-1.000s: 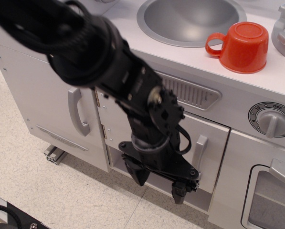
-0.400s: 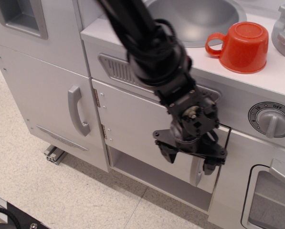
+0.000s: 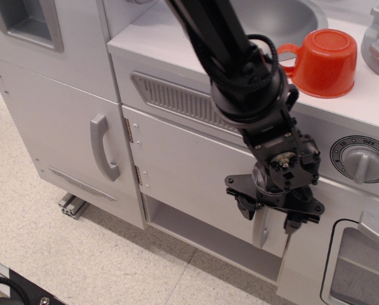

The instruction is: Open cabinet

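Observation:
The cabinet (image 3: pixel 189 171) is a light grey squarish door under the sink counter, closed, with hinges on its left edge. Its small grey loop handle (image 3: pixel 263 230) sits by the right edge, partly hidden behind my gripper. My black gripper (image 3: pixel 269 216) hangs from the arm right in front of the handle, open, with one finger (image 3: pixel 246 207) left of the handle and the other to its right. I cannot tell whether the fingers touch the handle.
A taller grey door with a long handle (image 3: pixel 102 148) stands to the left. A red cup (image 3: pixel 322 60) sits upside down on the counter beside the sink (image 3: pixel 291 13). A timer knob (image 3: pixel 362 159) and the oven door (image 3: pixel 360 267) are to the right. An open shelf (image 3: pixel 202 236) lies below the cabinet.
My arm has swung right across the cabinet front and risen a little. The gripper went from below the door's middle to straddling the handle at the right edge.

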Action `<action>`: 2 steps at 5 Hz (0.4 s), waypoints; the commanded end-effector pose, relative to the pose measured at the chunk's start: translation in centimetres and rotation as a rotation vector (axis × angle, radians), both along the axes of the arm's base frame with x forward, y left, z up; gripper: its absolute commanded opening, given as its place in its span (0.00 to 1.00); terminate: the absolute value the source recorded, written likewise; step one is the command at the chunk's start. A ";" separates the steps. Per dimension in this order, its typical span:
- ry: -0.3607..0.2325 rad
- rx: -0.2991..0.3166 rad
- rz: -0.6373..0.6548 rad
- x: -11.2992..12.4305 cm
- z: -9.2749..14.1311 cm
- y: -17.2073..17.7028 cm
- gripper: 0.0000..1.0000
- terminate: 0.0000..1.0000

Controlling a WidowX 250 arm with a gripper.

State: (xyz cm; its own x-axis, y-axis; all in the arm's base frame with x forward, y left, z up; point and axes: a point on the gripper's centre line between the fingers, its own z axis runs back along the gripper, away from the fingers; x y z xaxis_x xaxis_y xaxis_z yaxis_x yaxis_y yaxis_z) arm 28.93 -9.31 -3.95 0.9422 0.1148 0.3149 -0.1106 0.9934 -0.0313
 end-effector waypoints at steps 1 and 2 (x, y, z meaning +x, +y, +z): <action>-0.047 -0.004 0.008 0.9 0.9 -0.2 0.00 0.00; -0.025 -0.012 -0.015 -0.2 1.1 0.3 0.00 0.00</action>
